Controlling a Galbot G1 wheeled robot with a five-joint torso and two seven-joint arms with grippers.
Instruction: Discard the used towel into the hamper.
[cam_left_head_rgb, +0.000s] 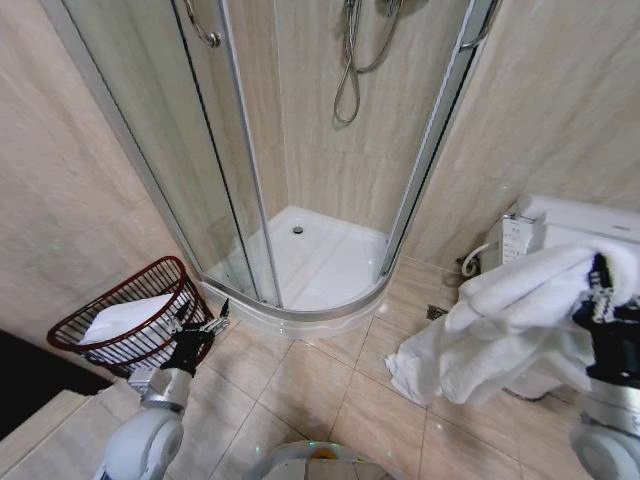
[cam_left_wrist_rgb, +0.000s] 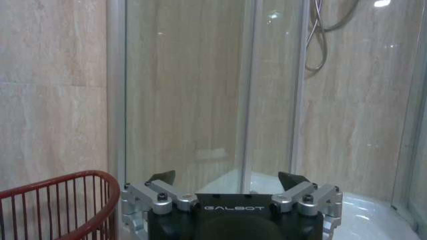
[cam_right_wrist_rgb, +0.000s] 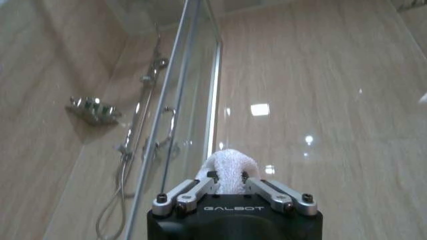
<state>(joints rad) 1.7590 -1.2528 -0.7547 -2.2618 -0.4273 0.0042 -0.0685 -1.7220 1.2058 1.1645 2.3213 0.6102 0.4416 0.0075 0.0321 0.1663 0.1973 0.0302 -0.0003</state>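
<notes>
in the head view, a large white towel (cam_left_head_rgb: 500, 330) is seen held up at the right side by the right gripper (cam_left_head_rgb: 600, 285), with its folds hanging down toward the tiled floor (cam_left_head_rgb: 300, 390) in front of a white toilet (cam_left_head_rgb: 575, 225). the hamper (cam_left_head_rgb: 135, 315), a reddish-brown open-weave basket, is seen at the left, against the beige wall and just beside the curved base of the shower enclosure (cam_left_head_rgb: 300, 250); something white is seen lying inside it. the left gripper (cam_left_head_rgb: 200, 325) is held low, just beside the hamper's rim, with its fingers spread. towel and hamper are well apart, at opposite sides of the floor.

in the left wrist view, the left gripper (cam_left_wrist_rgb: 227, 180) is shown wide, with nothing between its dark fingertips (cam_left_wrist_rgb: 162, 176). part of the hamper's red rim (cam_left_wrist_rgb: 87, 200) is seen next to it, and the glass shower door (cam_left_wrist_rgb: 193, 90) is seen beyond.

in the right wrist view, the right gripper (cam_right_wrist_rgb: 230, 182) is shown closed narrowly on a bunched fold of the towel (cam_right_wrist_rgb: 230, 167), which is seen bulging out above the fingers (cam_right_wrist_rgb: 200, 187). a shower hose (cam_right_wrist_rgb: 130, 165) and the glass door's frame are seen behind.
</notes>
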